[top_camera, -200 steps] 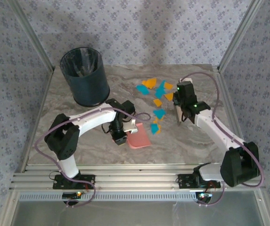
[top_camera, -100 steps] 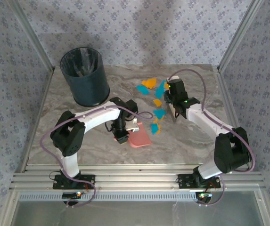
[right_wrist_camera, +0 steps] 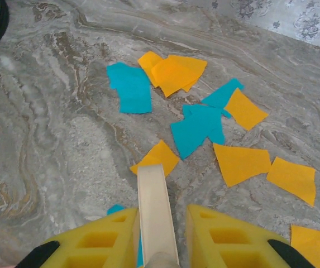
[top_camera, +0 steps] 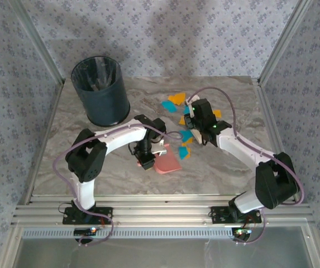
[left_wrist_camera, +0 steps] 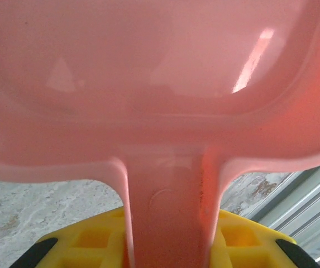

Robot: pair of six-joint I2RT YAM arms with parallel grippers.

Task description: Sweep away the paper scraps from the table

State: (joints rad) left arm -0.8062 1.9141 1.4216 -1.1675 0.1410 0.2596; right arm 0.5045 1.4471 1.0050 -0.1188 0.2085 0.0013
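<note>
Grippers both clamped: left gripper [left_wrist_camera: 165,245] pinches the pink dustpan [left_wrist_camera: 160,67] by its handle, right gripper [right_wrist_camera: 157,234] squeezes a cream tool handle [right_wrist_camera: 155,201] above teal and orange paper scraps [right_wrist_camera: 204,125], strewn mid-table [right_wrist_camera: 48,139].

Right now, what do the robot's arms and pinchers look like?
The left arm and right arm are white tubes between chunky black joints, each with a thin purple cable looping along it. The fingers of the right gripper are blocky yellow with square dents and black corners; the left gripper matches.
</note>
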